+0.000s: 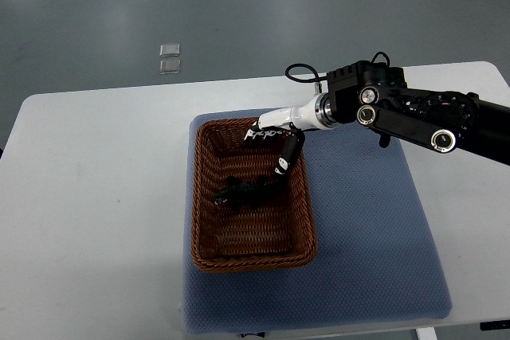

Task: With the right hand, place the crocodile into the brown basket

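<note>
Hovering over one brown basket on one blue mat, the right hand spreads empty fingers above one dark crocodile lying inside.

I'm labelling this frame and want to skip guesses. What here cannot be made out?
- Top view: the crocodile, small and dark in the brown basket; its head and tail ends cannot be told apart.
- Top view: two small squares on the floor, too small to identify.
- Top view: the table, near edge cut off by the picture's bottom.
- Top view: the left hand, outside the picture.
</note>
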